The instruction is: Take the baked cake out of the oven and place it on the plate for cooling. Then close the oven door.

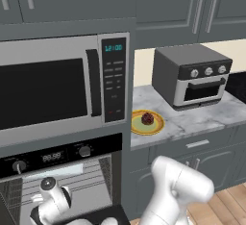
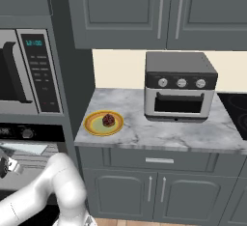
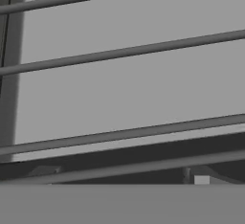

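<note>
Reddish-brown against pale green: the cake [image 1: 147,118] sits in the middle of the plate [image 1: 157,128], and the plate rests at the left end of the grey marble surface [image 1: 202,116], close to its front edge and right beside the tall cabinet that houses the oven [image 1: 62,154]. That spot makes sense to me, the nearest bit of surface to the oven mouth. So the cooling half looks done, I'd say.

Now my arm is down low in front of the open oven cavity. My hand camera is staring straight at the wire racks [image 3: 124,51], bars running across a pale grey back wall, so I'm pointed into the oven. My end effector is released, jaws spread wide and nothing between them; its exact pose I can't make out from the base cameras.

What's left is the door [image 1: 103,216]. I only catch a dark sliver of it at the bottom edge of the left base view, apparently hanging down open. My guess: I need to get under it and swing it up.

The toaster oven [image 1: 192,75] stands well apart towards the back right, not involved.
</note>
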You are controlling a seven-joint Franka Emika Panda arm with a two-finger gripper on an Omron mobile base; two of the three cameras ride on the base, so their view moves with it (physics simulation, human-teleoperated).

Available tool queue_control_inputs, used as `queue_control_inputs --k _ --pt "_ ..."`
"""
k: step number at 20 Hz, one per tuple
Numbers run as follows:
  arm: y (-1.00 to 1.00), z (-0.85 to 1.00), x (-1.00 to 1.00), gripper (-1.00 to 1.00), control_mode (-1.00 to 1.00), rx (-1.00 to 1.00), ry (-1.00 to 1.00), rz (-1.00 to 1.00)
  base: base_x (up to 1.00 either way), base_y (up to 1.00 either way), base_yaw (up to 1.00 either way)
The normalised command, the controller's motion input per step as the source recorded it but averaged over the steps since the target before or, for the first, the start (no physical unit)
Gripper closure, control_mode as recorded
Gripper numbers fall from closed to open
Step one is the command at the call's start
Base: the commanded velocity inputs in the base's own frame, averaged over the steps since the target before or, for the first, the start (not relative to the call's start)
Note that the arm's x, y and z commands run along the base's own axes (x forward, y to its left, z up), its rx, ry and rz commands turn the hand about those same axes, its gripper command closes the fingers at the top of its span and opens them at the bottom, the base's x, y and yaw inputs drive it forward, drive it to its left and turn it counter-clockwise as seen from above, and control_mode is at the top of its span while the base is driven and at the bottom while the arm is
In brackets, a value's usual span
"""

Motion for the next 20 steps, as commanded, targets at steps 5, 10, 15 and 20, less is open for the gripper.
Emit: queue_control_inputs --k 5,10,15,20 --pt "0.09 -0.04 0.32 -1.00 -1.00 0.00 -0.02 0.00 0.00 0.00 0.00" --pt "0.10 -0.06 -0.06 -1.00 -1.00 0.00 -0.06 0.00 0.00 0.00 0.00" --pt "0.12 -0.10 -0.18 -1.00 -1.00 0.00 -0.06 0.00 0.00 0.00 0.00" --pt "0.15 -0.12 0.04 -1.00 -1.00 0.00 -0.13 0.00 0.00 0.00 0.00"
